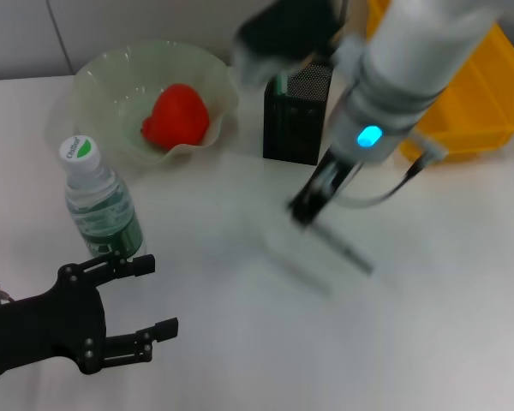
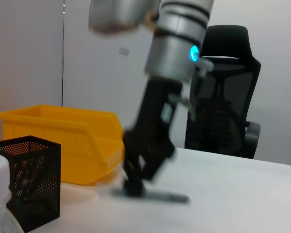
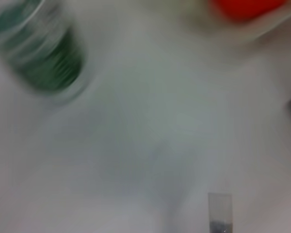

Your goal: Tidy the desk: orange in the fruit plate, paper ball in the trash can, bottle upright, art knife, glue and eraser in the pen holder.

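Nearest the robot, the left gripper [image 1: 158, 295] rests low over the front left of the white bench [image 1: 240, 342], its two black fingers [image 1: 141, 265] spread apart with nothing between them. Just beyond it the bottle [image 1: 103, 205] stands upright on its base, white cap with a green mark on top and a green label round its body; it is close to the upper finger but whether they touch cannot be told.

Further in, near the middle of the bench, the right gripper [image 1: 304, 208] reaches down at a slant, blurred. Its tip is at one end of a thin grey stick, the art knife [image 1: 343, 248], which is held above the bench; in the left wrist view the same knife [image 2: 162, 195] stretches out from under the dark tip. Those fingers are clamped on it.

Behind, the black mesh pen holder [image 1: 295, 116] stands upright. To its left the pale green fruit plate [image 1: 111, 86] holds the red-orange fruit [image 1: 176, 116]. At the far right sits a yellow bin [image 1: 480, 94].
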You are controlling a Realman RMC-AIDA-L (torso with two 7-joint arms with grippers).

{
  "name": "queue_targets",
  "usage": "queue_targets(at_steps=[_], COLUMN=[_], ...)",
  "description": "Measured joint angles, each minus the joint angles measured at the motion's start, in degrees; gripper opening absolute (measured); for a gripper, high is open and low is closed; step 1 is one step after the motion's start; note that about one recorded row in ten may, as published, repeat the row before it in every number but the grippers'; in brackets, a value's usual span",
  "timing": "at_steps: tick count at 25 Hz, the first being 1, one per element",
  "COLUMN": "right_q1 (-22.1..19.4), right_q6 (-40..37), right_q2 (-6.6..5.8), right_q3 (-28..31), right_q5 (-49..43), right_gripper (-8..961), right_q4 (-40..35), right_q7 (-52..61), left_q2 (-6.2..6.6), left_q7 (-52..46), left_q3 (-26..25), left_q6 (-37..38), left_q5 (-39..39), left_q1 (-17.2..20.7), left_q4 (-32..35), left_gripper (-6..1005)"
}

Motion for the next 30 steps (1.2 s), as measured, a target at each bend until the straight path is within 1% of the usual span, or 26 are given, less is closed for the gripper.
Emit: queue_targets(at_steps=[1,2,4,5,6,9,10,11,14,15,17,19,20,21,24,25,26,30], right_q1=[-1.1,-1.1,-3.8,-6.0,-6.0,-8.8,-10.4,-10.4,-12.5,-13.2,-13.4,-14.3,-14.3,-14.6,-14.8,-14.9,-14.9,-14.9], right_q6=[-0.1,-0.1,0.7,2.2,2.2,5.4,8.4,8.4,12.6,14.7,15.4,21.2,21.2,24.6,26.1,28.7,28.7,33.8], right_q2=[0.0,0.0,-0.01,-0.01,-0.01,-0.03,-0.02,-0.02,-0.02,-0.02,-0.02,0.03,0.03,0.04,0.05,0.07,0.07,-0.02], right_q3=[2.0,2.0,6.5,9.5,9.5,12.7,14.2,14.2,16.2,18.1,18.6,19.5,19.5,19.4,19.3,19.3,19.3,20.1], right_q5=[-0.9,-0.9,-1.5,-1.5,-1.5,-1.3,-0.4,-0.4,4.1,8.2,9.4,16.5,16.5,20.4,22.5,26.6,26.6,36.9], right_gripper=[141,141,140,140,139,139,139,138,138,138,137,137,137,137,136,136,136,135], right_q4=[-2.7,-2.7,-7.2,-10.6,-10.6,-14.3,-16.1,-16.1,-17.6,-18.0,-17.9,-15.1,-15.1,-12.1,-10.4,-7.3,-7.3,0.7], right_q7=[-0.9,-0.9,-3.9,-6.8,-6.8,-10.0,-12.2,-12.2,-16.5,-20.3,-21.5,-29.5,-29.5,-34.6,-37.5,-43.2,-43.2,-55.3], left_q2=[0.01,0.01,-0.01,-0.05,-0.07,-0.08,-0.08,-0.08,-0.09,-0.09,-0.09,-0.08,-0.08,-0.08,-0.08,-0.12,-0.12,-0.15], left_q7=[-0.1,-0.1,-0.4,-0.5,-0.5,-0.6,-0.7,-0.7,-1.4,-1.9,-2.1,-2.3,-2.3,-2.3,-2.3,-2.4,-2.4,-3.5], left_q3=[0.0,0.0,-0.4,-0.6,-0.8,-1.0,-1.0,-1.0,-1.0,-1.0,-0.9,-0.9,-0.9,-0.9,-0.9,-0.9,-0.9,-0.9], left_q6=[0.0,0.0,-0.1,-0.1,-0.1,-0.3,-0.5,-0.5,-0.7,-0.8,-0.8,-0.9,-0.9,-1.0,-1.1,-1.5,-1.5,-2.1], left_q5=[0.0,0.0,-0.2,-0.2,-0.3,-1.0,-1.5,-1.5,-1.7,-1.9,-2.1,-2.9,-2.9,-3.1,-3.1,-3.1,-3.1,-3.2], left_q1=[0.0,0.0,0.0,0.0,0.0,-0.3,-0.6,-0.6,-1.0,-1.2,-1.2,-1.2,-1.2,-1.2,-1.2,-1.2,-1.2,-1.3], left_q4=[0.0,0.0,-0.2,-0.2,-0.3,-1.1,-1.6,-1.6,-1.7,-1.7,-1.7,-1.7,-1.7,-1.7,-1.8,-1.8,-1.8,-1.8], left_gripper=[844,844,844,844,844,844,844,844,844,844,844,844,844,844,844,844,844,844])
